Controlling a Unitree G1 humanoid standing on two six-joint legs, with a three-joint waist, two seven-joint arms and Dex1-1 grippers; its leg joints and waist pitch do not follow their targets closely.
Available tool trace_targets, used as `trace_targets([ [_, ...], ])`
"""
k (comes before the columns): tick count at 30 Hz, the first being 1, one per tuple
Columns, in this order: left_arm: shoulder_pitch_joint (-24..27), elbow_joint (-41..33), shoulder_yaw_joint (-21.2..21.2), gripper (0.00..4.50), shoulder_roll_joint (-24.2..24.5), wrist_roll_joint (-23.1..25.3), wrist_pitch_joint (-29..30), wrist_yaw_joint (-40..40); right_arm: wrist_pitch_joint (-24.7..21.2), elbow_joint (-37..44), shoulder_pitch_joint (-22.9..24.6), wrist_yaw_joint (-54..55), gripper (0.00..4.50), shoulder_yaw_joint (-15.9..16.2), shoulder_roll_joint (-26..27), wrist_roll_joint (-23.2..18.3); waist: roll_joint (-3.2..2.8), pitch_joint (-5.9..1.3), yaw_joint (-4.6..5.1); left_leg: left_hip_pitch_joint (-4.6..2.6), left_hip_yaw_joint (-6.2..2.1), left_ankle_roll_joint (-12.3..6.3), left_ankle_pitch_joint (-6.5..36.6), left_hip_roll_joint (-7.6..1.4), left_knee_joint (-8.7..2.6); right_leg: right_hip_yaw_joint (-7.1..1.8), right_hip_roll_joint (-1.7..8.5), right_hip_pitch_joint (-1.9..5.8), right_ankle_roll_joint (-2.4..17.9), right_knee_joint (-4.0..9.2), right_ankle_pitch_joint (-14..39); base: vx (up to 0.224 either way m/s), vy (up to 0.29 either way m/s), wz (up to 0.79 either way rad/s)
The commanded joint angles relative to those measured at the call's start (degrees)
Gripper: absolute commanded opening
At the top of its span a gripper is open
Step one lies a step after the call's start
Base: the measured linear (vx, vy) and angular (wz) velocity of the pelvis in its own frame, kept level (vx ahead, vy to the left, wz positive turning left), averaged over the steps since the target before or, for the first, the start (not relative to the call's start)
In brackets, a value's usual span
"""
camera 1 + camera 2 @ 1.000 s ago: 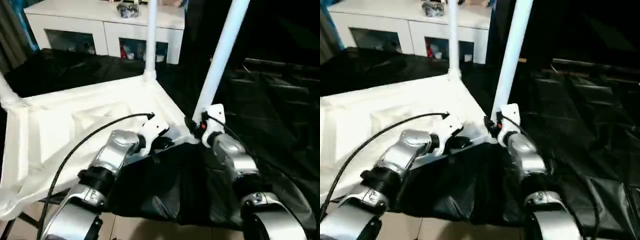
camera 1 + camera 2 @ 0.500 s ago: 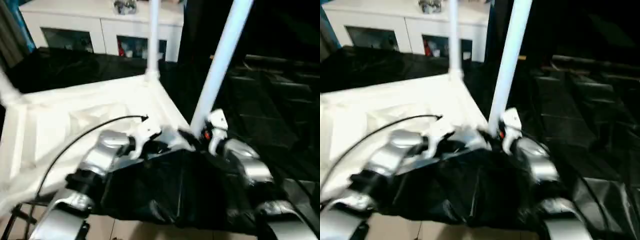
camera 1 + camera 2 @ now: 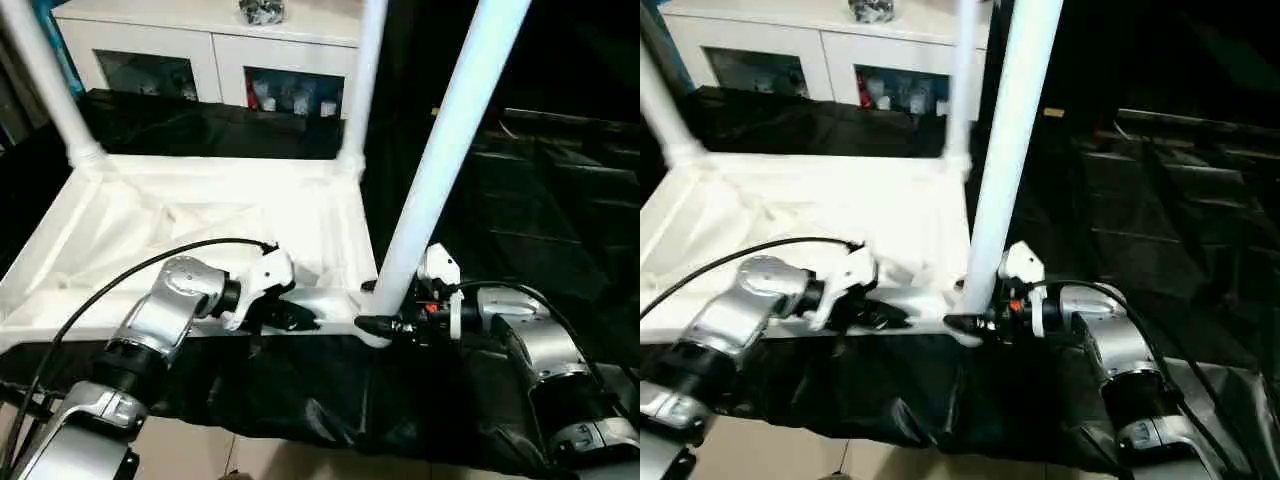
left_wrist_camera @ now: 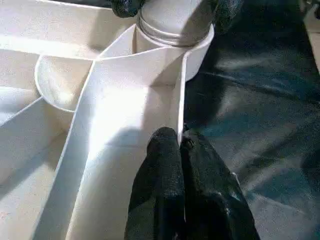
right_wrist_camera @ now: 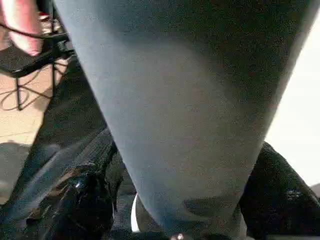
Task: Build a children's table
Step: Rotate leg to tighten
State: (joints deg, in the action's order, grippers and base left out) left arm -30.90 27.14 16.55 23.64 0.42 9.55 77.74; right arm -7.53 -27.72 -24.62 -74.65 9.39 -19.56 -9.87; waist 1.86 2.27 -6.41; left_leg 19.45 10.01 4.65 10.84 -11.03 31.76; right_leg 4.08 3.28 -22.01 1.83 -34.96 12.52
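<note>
The white table top (image 3: pixel 180 215) lies upside down on black cloth, ribbed underside up. Tube legs stand in its far left socket (image 3: pixel 45 85) and far right socket (image 3: pixel 365 80). A third leg (image 3: pixel 440 170) rises from the near right corner socket (image 4: pixel 172 30). My right gripper (image 3: pixel 385 325) is shut on this leg's base, with a black finger (image 5: pixel 85 210) on each side of the tube (image 5: pixel 185 100). My left gripper (image 3: pixel 300 318) is shut on the thin near rim of the top, and its fingers (image 4: pixel 162 170) pinch the wall just short of that corner.
A white cabinet (image 3: pixel 210 50) with glass doors stands behind the table. Black cloth (image 3: pixel 540 200) covers the surface to the right and hangs over the front edge. Tan floor (image 3: pixel 200 460) shows below. A black metal frame (image 5: pixel 30 60) stands on the floor beyond the leg.
The table top has swung round so its near edge lies square to me, and the far left leg has come into view. Both grippers kept their hold. The view also shifted.
</note>
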Motion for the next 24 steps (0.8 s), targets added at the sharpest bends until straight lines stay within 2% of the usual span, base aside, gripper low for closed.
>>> trace_targets([
  [1, -0.4, -2.2, 0.2, 0.00, -0.6, -1.2, -0.8, -0.6, -2.8, 0.5, 2.2, -3.9, 2.86, 6.5, 0.7, 0.6, -0.17, -2.67, -0.24, 0.23, -0.55, -4.62, 6.3, -2.79, -2.88, -3.13, 5.13, 2.82, 11.9, 3.87, 3.7, 0.000, 0.000, 0.00],
  [5, -0.3, -2.0, -0.1, 0.00, -0.4, -1.4, -0.7, -1.0, -3.5, 1.4, 2.9, -3.7, 2.68, 7.0, 1.0, 0.3, -0.18, -2.60, -0.28, 0.30, -0.54, -4.32, 6.9, -2.82, -2.90, -3.11, 5.22, 2.80, 12.1, 3.96, 4.5, 0.000, 0.000, 0.00],
  [9, -0.2, -2.0, -0.3, 0.00, -0.5, -1.4, -0.4, -1.6, -4.0, 1.4, 3.1, -2.7, 2.36, 6.0, 2.1, 0.4, -0.17, -2.53, -0.27, 0.22, -0.58, -3.67, 7.8, -2.78, -2.98, -3.16, 5.27, 2.76, 11.4, 4.17, 6.9, 0.000, 0.000, 0.00],
  [14, 0.0, -1.8, -0.6, 0.00, -0.8, -1.1, 0.1, -3.1, -4.8, 2.3, 3.6, -1.2, 2.22, 5.1, 2.7, -0.3, -0.19, -2.53, -0.27, 0.20, -0.57, -3.51, 7.3, -2.76, -2.95, -3.20, 5.20, 2.74, 11.2, 4.11, 6.2, 0.000, 0.000, 0.00],
  [15, -0.2, -1.3, -0.8, 0.00, -1.3, -1.0, 0.5, -4.6, -5.1, 2.5, 3.9, 0.1, 2.19, 4.7, 3.0, -0.7, 0.06, -2.61, -0.25, 0.15, -0.56, -3.51, 7.5, -2.75, -2.95, -3.16, 5.21, 2.80, 11.2, 4.10, 6.5, 0.000, 0.000, 0.00],
  [16, -0.5, -0.8, -1.1, 0.00, -2.2, -0.8, 0.9, -6.5, -5.1, 2.6, 4.3, 1.6, 2.16, 4.3, 3.6, -0.9, 0.00, -2.54, -0.26, 0.19, -0.58, -3.46, 7.4, -2.76, -2.98, -3.21, 5.29, 2.79, 11.1, 4.12, 6.7, 0.000, 0.000, 0.00],
  [22, -1.5, 0.4, -1.4, 0.00, -7.0, -0.4, 2.9, -12.6, -4.1, -0.7, 5.0, 12.7, 2.09, 1.6, 7.9, 1.1, 0.03, -2.02, 0.02, -0.20, -0.85, -1.74, 12.3, -2.57, -3.47, -3.40, 5.63, 2.38, 8.1, 5.58, 19.3, 0.000, 0.000, 0.00],
  [24, -2.0, 1.1, -1.3, 0.00, -8.5, -0.3, 3.4, -14.0, -4.2, -3.0, 4.4, 16.9, 2.08, 0.5, 9.5, 1.8, -0.03, -2.08, 0.10, -0.38, -0.93, -1.17, 12.4, -2.61, -3.56, -3.43, 5.61, 2.20, 7.7, 5.62, 20.0, 0.000, 0.000, 0.00],
])
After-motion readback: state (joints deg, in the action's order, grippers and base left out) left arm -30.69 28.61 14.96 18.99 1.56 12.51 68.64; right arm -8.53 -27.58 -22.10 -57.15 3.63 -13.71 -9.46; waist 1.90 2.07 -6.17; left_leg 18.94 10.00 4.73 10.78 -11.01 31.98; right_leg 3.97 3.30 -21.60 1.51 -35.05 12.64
